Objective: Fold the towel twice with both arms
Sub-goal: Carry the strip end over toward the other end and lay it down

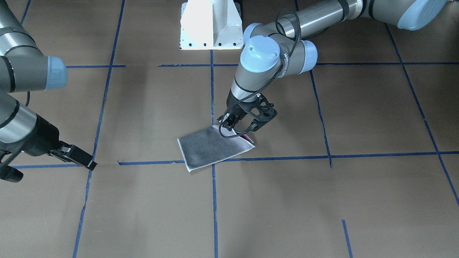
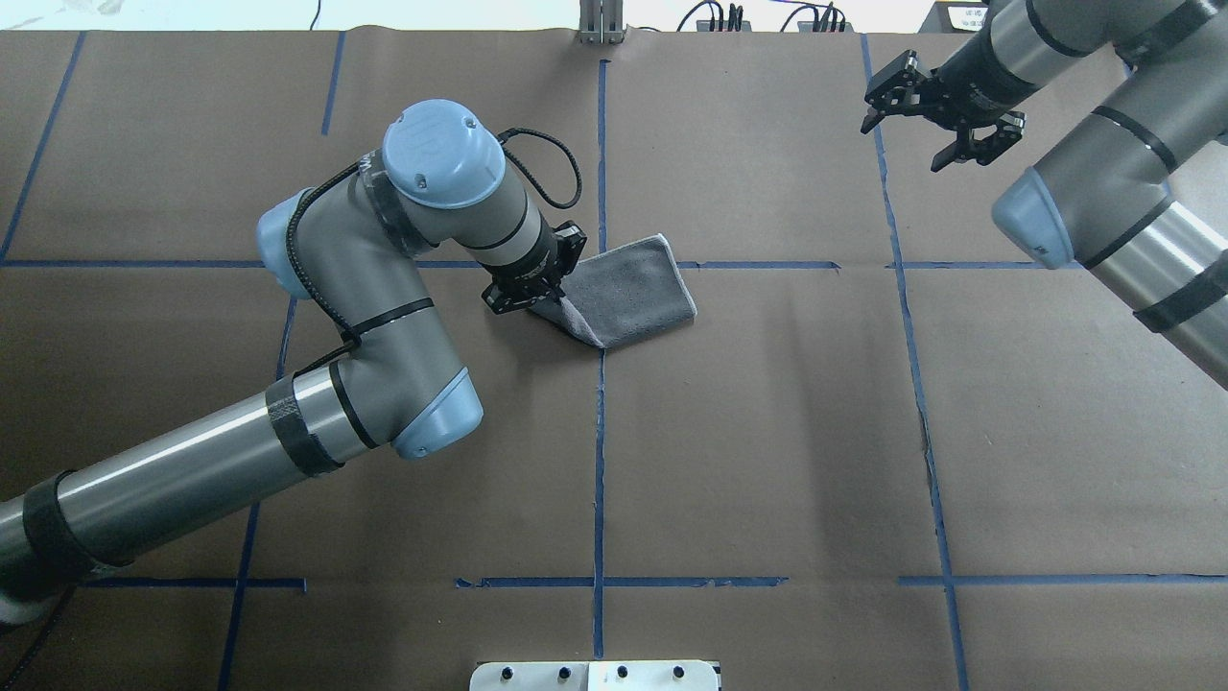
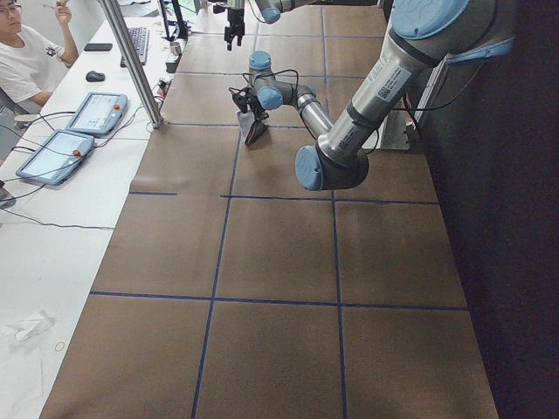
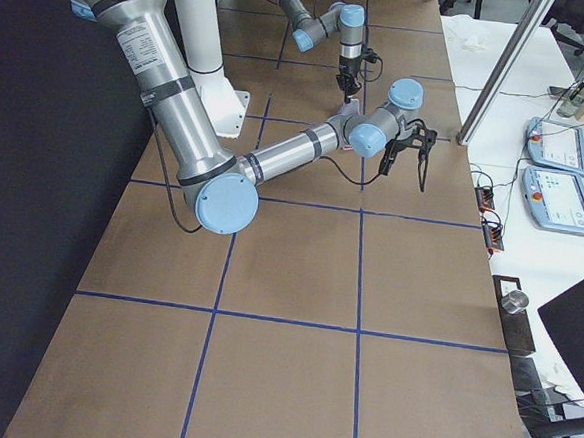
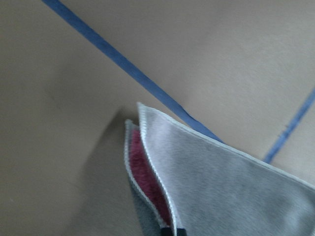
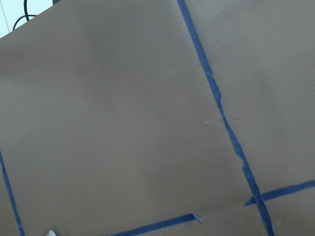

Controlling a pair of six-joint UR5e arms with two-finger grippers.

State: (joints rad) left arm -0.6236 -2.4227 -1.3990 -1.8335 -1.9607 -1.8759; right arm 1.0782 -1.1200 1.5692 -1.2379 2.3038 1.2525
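Observation:
The towel (image 1: 209, 147) lies folded near the table's middle, grey face up, with a pale stitched edge; it also shows in the overhead view (image 2: 638, 288). My left gripper (image 1: 228, 125) (image 2: 539, 291) is shut on the towel's edge on the robot's side and holds it slightly raised. The left wrist view shows the towel's grey layers (image 5: 221, 187) parted, with the pink-red face between them and black fingertips (image 5: 172, 231) at the bottom. My right gripper (image 2: 945, 125) (image 1: 80, 158) is open and empty, held off to the robot's right, far from the towel.
Blue tape lines (image 2: 601, 432) divide the brown table into squares. The white base pedestal (image 1: 211, 25) stands at the robot's edge. In the exterior left view an operator (image 3: 26, 52), tablets (image 3: 96, 112) and a metal post (image 3: 131, 61) are at the far side.

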